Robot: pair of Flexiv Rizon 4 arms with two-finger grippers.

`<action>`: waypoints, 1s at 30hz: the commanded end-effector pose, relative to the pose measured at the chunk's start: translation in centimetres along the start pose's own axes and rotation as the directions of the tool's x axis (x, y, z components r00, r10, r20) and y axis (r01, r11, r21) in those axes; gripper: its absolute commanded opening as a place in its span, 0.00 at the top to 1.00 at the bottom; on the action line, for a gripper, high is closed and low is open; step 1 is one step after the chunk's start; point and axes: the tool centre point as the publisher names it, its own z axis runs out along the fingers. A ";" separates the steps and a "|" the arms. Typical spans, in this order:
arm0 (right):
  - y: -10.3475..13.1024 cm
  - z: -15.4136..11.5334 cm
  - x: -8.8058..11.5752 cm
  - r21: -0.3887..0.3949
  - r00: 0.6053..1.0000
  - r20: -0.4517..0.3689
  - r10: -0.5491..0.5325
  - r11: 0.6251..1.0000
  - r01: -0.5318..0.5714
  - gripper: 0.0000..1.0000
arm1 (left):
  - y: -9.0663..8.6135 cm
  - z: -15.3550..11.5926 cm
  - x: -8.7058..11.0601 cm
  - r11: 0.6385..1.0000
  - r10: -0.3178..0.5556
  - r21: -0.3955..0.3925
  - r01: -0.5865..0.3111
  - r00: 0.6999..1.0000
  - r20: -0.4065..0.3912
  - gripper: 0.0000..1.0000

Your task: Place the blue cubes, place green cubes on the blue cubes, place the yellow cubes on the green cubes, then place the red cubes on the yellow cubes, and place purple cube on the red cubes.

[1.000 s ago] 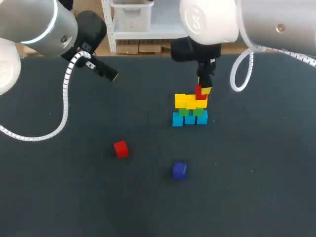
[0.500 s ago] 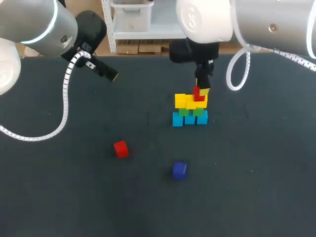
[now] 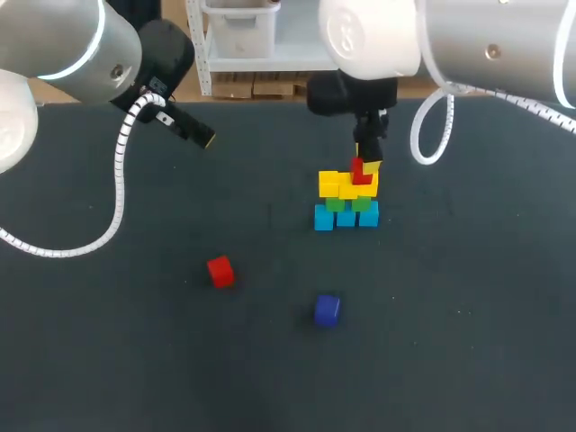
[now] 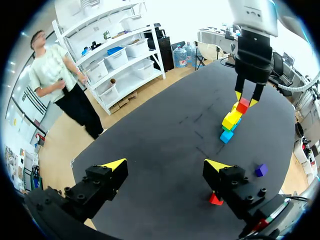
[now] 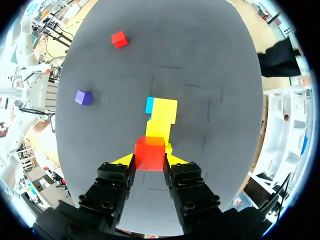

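A stack of cubes (image 3: 346,200) is set right of centre, a further cube (image 3: 360,173) held at its top by the right gripper (image 3: 367,167); before it, a loose cube (image 3: 220,271) is found left of a second loose cube (image 3: 327,310)

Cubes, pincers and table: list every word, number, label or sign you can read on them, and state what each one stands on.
Readable text: none.
The red cube held in the right pincer, the stacked cubes, the loose red cube and the purple cube all show plain faces.
The left pincer and the table show no print or signs either.
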 end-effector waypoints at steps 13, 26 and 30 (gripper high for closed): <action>-0.2 0.1 -0.1 0.002 1.000 -0.004 -0.003 1.000 0.003 0.84 | 0.1 0.0 0.1 1.000 0.002 0.004 -0.002 1.000 0.002 0.00; -0.4 0.1 0.1 0.007 1.000 0.001 -0.002 1.000 0.002 0.63 | 0.1 0.0 0.1 1.000 0.002 0.004 -0.002 1.000 0.002 0.00; -0.4 0.1 0.1 0.005 1.000 0.005 0.000 1.000 0.000 0.61 | 0.1 0.0 0.1 1.000 0.002 0.004 -0.002 1.000 0.002 0.00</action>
